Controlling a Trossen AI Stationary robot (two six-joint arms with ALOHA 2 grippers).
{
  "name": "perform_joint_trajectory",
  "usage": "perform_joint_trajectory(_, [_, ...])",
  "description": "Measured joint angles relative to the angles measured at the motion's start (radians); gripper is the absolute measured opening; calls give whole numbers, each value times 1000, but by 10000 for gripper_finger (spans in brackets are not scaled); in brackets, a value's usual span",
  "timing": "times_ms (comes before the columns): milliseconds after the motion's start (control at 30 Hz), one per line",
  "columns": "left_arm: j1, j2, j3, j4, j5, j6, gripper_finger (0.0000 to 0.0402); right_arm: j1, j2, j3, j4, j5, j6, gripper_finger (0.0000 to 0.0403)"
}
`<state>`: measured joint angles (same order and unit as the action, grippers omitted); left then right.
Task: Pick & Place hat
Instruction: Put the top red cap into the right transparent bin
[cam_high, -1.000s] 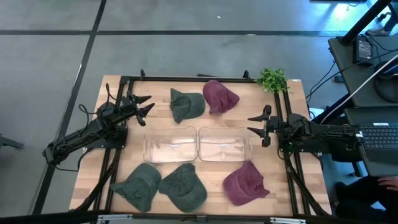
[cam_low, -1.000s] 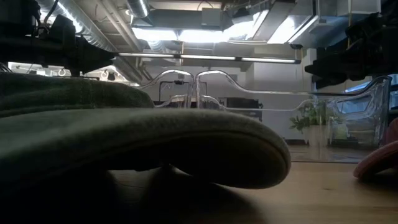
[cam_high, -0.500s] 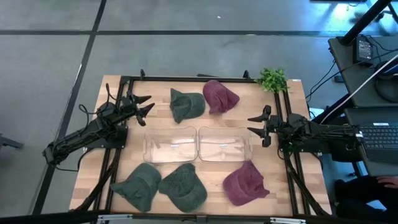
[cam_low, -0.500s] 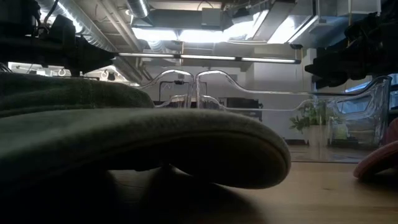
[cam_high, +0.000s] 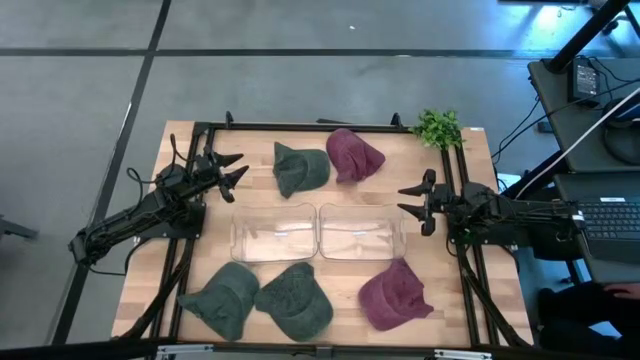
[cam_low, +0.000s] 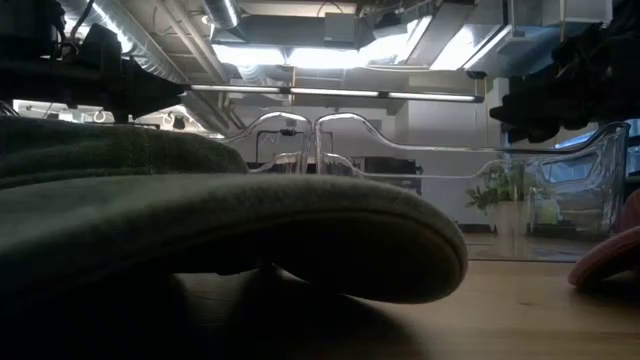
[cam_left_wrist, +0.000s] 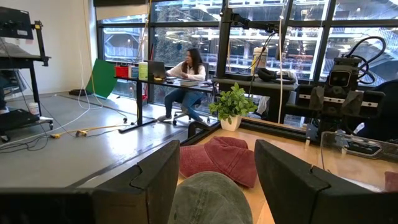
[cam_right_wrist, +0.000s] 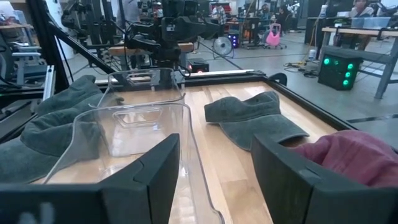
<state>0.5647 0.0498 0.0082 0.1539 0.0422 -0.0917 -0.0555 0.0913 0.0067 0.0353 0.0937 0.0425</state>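
Note:
Several hats lie on the wooden table: a green one (cam_high: 300, 169) and a maroon one (cam_high: 354, 155) at the far side, two green ones (cam_high: 222, 300) (cam_high: 296, 298) and a maroon one (cam_high: 394, 294) at the near side. My left gripper (cam_high: 231, 168) is open above the table's left side, pointing at the far green hat (cam_left_wrist: 210, 197), apart from it. My right gripper (cam_high: 414, 201) is open by the right end of the clear bins, touching nothing.
Two clear plastic bins (cam_high: 273, 233) (cam_high: 361, 231) stand side by side mid-table. A small potted plant (cam_high: 438, 127) sits at the far right corner. A black frame (cam_high: 300, 126) runs around the table. A near green hat (cam_low: 220, 230) blocks most of the low view.

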Motion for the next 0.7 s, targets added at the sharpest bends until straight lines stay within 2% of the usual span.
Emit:
perform_joint_trajectory(100, [0, 0, 0, 0, 0, -2, 203, 0, 11, 0, 0, 1, 6, 211])
perform_joint_trajectory(267, [0, 0, 0, 0, 1, -27, 203, 0, 40, 0, 0, 15, 51, 256])
perform_joint_trajectory(400, [0, 2, 0, 7, 1, -49, 203, 0, 49, 0, 11, 73, 53, 286])
perform_joint_trajectory(600, [0, 12, 1, 8, 0, -119, 203, 0, 49, 0, 23, 72, 45, 296])
perform_joint_trajectory(700, [0, 29, 1, 8, -33, -115, 203, 0, 49, 0, 42, 76, 58, 297])
